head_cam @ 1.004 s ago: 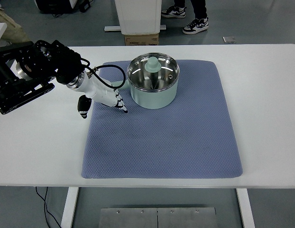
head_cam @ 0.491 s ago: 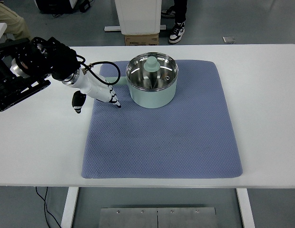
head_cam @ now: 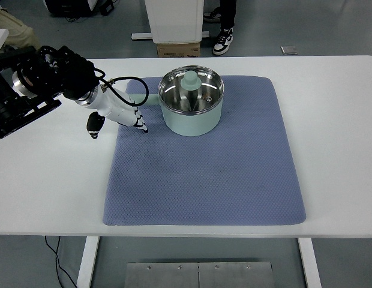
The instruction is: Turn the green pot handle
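Head view | green pot [head_cam: 191, 115] on blue mat [head_cam: 204, 174], lid knob [head_cam: 191, 81] on top | left hand [head_cam: 119, 114] fingers relaxed, holding nothing

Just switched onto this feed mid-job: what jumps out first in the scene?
A pale green pot with a shiny steel inside sits at the far middle of a blue-grey mat on the white table; its handle points left. The left hand, white with relaxed fingers, hangs just left of that handle at the mat's edge, holding nothing.
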You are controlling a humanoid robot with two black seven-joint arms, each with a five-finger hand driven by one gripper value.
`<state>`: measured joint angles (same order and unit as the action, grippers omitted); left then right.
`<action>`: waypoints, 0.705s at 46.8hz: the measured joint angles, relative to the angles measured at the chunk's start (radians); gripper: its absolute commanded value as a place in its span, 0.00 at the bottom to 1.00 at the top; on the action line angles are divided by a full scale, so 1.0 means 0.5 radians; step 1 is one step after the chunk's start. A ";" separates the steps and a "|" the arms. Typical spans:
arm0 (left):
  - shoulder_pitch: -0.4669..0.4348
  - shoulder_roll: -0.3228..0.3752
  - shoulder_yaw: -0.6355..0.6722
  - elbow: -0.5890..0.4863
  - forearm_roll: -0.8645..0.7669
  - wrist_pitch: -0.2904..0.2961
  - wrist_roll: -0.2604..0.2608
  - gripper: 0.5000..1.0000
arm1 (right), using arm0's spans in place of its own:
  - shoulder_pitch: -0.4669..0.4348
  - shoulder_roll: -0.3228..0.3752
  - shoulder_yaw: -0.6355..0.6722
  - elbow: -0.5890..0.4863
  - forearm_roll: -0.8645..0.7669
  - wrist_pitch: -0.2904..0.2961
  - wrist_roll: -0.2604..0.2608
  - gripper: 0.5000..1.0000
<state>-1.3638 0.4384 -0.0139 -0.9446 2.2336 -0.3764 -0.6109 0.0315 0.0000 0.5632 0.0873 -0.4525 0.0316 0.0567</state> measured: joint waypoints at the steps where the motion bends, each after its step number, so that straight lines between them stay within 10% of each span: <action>1: 0.000 -0.001 0.000 0.003 0.005 0.005 0.000 1.00 | 0.000 0.000 0.000 0.000 0.000 0.000 0.000 1.00; 33: 0.011 -0.001 -0.006 -0.154 -0.189 -0.007 0.000 1.00 | 0.001 0.000 0.000 0.000 0.000 0.001 0.000 1.00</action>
<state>-1.3584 0.4379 -0.0171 -1.0216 2.1393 -0.3801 -0.6109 0.0320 0.0000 0.5630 0.0875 -0.4525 0.0322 0.0568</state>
